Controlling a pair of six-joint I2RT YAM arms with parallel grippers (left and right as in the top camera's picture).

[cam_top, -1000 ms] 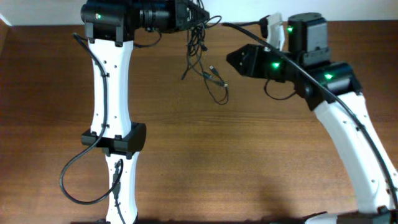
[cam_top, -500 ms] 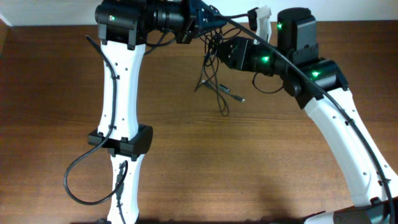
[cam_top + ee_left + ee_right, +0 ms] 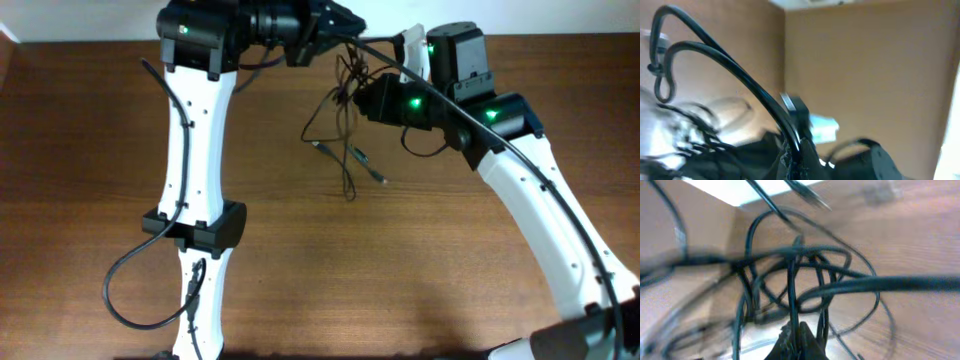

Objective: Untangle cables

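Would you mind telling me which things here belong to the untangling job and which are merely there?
Belongs to the job:
- the cables, a hanging tangle
- left gripper, shut on them
- right gripper, shut on them

Merely there:
- the table
- thick arm wiring, part of the robot

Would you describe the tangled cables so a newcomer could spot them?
Look near the table's far edge, between the white arms. The cables dangle there from the left end effector and right end effector, a black knot far thinner than the arms' wiring.
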